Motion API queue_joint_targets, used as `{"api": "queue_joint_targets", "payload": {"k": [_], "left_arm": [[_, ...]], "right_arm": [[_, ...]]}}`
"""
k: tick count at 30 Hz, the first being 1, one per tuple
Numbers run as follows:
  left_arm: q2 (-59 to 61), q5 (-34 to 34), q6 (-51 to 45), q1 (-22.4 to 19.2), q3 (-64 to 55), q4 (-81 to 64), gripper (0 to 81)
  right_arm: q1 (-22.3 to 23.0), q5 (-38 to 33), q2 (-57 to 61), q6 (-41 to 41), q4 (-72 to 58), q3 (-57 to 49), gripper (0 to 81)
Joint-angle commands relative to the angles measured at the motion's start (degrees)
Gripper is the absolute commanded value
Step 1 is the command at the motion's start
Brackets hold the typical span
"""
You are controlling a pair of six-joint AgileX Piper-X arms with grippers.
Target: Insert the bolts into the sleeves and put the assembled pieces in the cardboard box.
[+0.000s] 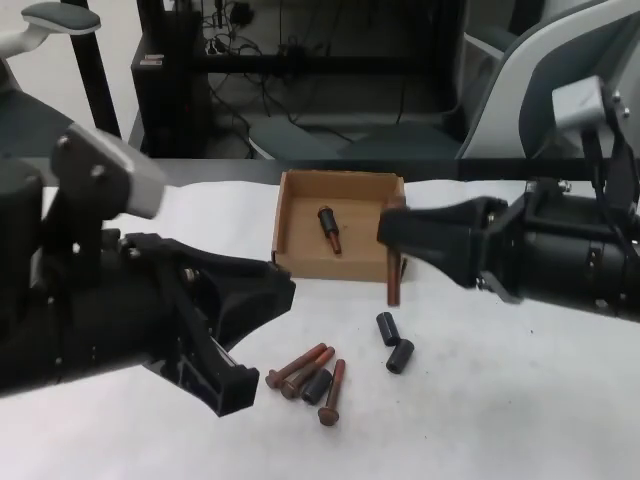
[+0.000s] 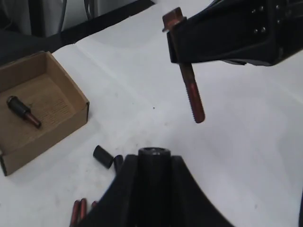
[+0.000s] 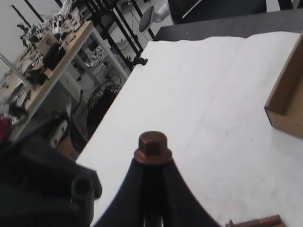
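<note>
Over the bench [image 1: 500, 420], just in front of the box [image 1: 286, 228], the right gripper [image 3: 152, 172] is clamped on a bolt [image 2: 191, 90] just under its head, with the threaded end hanging down and a little off vertical. The left gripper [image 2: 154, 163] is closed narrow around a sleeve [image 2: 154, 151], bore turned up toward the bolt. Bolt tip and bore are apart, with the tip off to one side of the opening rather than over it.

One assembled piece [image 1: 328, 228] lies in the box. Loose bolts [image 1: 333, 390] and loose sleeves [image 1: 388, 328] lie on the bench nearer the arms.

The step in hand looks like the mating itself, and the risk sits in the alignment. If the bolt comes down with that tilt uncorrected, its threads are likely to catch the sleeve's rim; the bolt could then pivot in the grip, since it is held only near the head. The sleeve is pinched close to the fingertips — a sideways shove from the bolt could push it out. A dropped part would probably roll, being round, and might scatter the loose pieces. The two grippers also have to close in tightly, so their fingers may knock together — that would spoil the line-up.
</note>
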Motion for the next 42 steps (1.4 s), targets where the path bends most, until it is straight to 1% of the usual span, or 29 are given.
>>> {"api": "queue_joint_targets", "payload": {"k": [1,5,10,13,16,19,23,26,30,34,36,39,42], "left_arm": [[-0.3,1.7,-5.0,0.0,2.8,-7.7,1.5],[0.7,2.8,-4.9,0.0,3.8,-10.2,1.5],[4.7,3.3,-4.5,0.1,3.8,-11.2,1.5],[7.9,3.3,-4.5,0.1,3.8,-14.3,1.5],[10.9,3.3,-4.5,0.1,3.8,-19.1,1.5],[13.8,3.3,-4.7,0.1,3.1,-22.0,1.5],[17.6,3.9,-4.2,0.2,0.7,-22.1,1.5],[19.6,5.1,-3.5,1.1,-1.0,-22.2,1.5],[20.1,5.5,-3.0,5.1,-2.3,-22.2,1.5],[20.1,10.4,-3.0,9.2,-2.3,-22.5,1.5],[20.1,11.4,-3.0,10.2,-2.3,-22.5,1.5],[20.1,12.4,-3.0,10.2,-2.3,-22.5,1.5],[20.1,13.2,-3.0,9.4,-2.3,-22.5,1.5]], "right_arm": [[0.1,1.2,1.3,2.7,-5.8,-0.2,0.6],[0.1,1.6,4.3,5.3,-10.4,-0.2,0.6],[0.1,1.6,9.1,8.4,-18.0,-0.2,0.6],[0.1,1.6,11.8,11.3,-22.3,-0.5,0.6],[0.1,0.8,13.5,12.1,-24.1,-1.7,0.6],[0.1,0.6,14.8,11.5,-24.0,-4.2,0.6],[0.0,0.6,16.8,11.0,-24.0,-6.7,0.6],[0.0,-0.2,18.6,11.0,-23.7,-8.0,0.6],[0.0,-0.6,20.2,11.0,-23.5,-9.0,0.6],[0.0,-0.6,20.6,11.0,-22.1,-9.1,0.6],[0.0,-1.6,20.6,11.0,-20.4,-9.5,0.6],[0.0,-3.1,20.6,9.3,-16.8,-10.8,0.6],[0.0,-3.6,20.6,7.4,-13.4,-13.3,0.6]]}}
